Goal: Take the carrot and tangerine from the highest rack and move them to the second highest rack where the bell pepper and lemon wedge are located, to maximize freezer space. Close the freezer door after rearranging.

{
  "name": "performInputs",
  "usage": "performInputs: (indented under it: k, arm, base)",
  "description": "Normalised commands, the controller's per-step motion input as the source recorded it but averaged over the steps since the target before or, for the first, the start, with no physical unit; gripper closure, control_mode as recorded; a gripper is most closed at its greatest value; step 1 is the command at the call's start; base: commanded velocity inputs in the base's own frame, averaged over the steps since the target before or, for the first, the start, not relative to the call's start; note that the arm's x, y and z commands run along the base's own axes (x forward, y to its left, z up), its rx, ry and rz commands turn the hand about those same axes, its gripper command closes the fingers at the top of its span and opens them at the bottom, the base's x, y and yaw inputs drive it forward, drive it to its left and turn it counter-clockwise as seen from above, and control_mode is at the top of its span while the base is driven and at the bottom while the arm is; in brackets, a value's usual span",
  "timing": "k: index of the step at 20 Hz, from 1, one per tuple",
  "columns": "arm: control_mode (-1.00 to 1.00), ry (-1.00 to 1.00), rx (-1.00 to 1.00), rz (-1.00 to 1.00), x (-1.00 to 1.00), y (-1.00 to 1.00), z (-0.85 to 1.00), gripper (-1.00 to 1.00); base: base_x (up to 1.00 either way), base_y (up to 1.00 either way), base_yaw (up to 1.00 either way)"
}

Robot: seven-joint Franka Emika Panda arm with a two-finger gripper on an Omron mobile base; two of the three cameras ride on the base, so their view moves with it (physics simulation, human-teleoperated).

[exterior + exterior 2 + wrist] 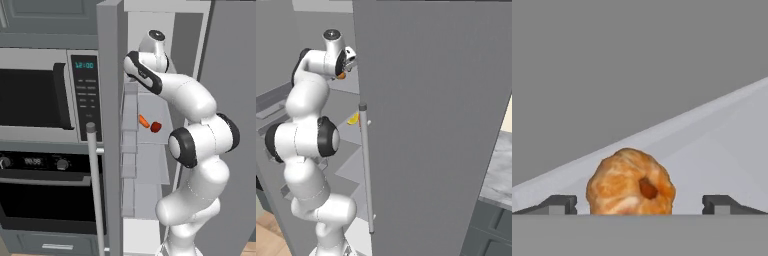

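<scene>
The tangerine [631, 182], a round, dull orange, bumpy ball with a dark dimple, is seen resting on a pale grey rack [722, 150]. The carrot [144, 121], a slim orange-red tapered stick, is laid tilted on a lower pale shelf, with the round red bell pepper [156, 127] just beside it. The yellow lemon wedge [353, 119] is seen on a shelf. The grey freezer door [111, 125] is held open, its silver bar handle [95, 187] upright.
</scene>
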Motion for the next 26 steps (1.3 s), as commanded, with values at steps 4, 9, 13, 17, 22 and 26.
performInputs:
  k: [4,9,13,17,22,26]
  arm:
    - [-1.0,0.0,0.0,0.09,0.2,0.2,-0.31,-1.0]
    - [-1.0,0.0,-0.1,0.07,0.1,0.33,-0.55,1.0]
    - [-1.0,0.0,-0.04,0.03,0.06,0.13,-0.62,1.0]
    - [-1.0,-0.02,0.01,0.02,-0.11,-0.07,-0.42,1.0]
    - [-1.0,-0.26,0.05,-0.16,-0.58,-0.19,-0.04,1.0]
    - [-1.0,-0.59,0.22,-0.24,-0.71,-0.32,-0.06,1.0]
  base:
    - [0.0,0.0,0.0]
    - [0.0,0.0,0.0]
    - [0.0,0.0,0.0]
    - [0.0,0.0,0.0]
    - [0.0,0.0,0.0]
    - [0.0,0.0,0.0]
